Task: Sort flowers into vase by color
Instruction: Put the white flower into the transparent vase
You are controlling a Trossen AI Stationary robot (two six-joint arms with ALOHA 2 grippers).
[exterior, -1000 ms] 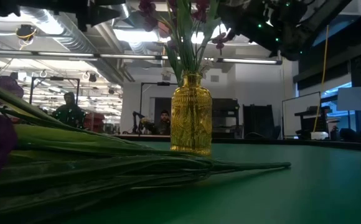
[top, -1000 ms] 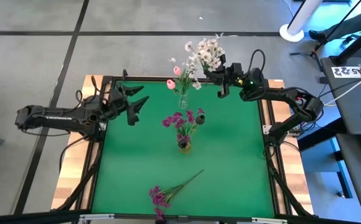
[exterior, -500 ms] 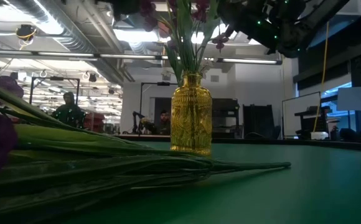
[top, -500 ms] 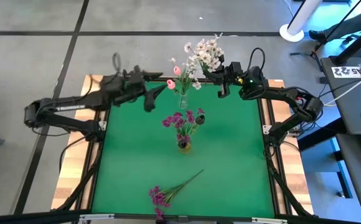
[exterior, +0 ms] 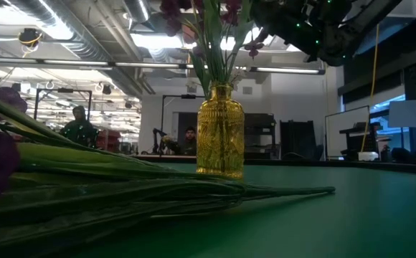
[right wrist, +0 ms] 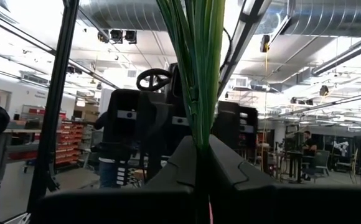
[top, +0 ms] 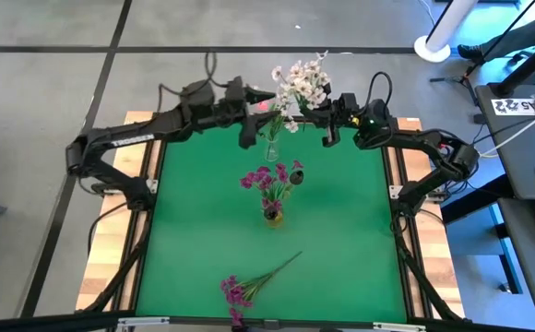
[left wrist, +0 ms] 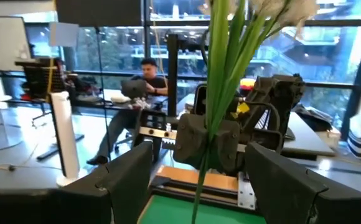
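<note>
High view: straight down over the whole bench (top: 341, 240). Low view: level at bench height, close behind the loose purple bunch, also seen from above. Wrist views: facing each other across the white sprig's stems (right wrist: 196, 68), room beyond.

Bright ceiling lights (exterior: 158, 39) glare behind the right tool (right wrist: 200, 163), leaving its fingers in dark silhouette. Window daylight backlights the left tool (left wrist: 199, 180). Nearby purple flowers (exterior: 86, 186) blur heavily.
</note>
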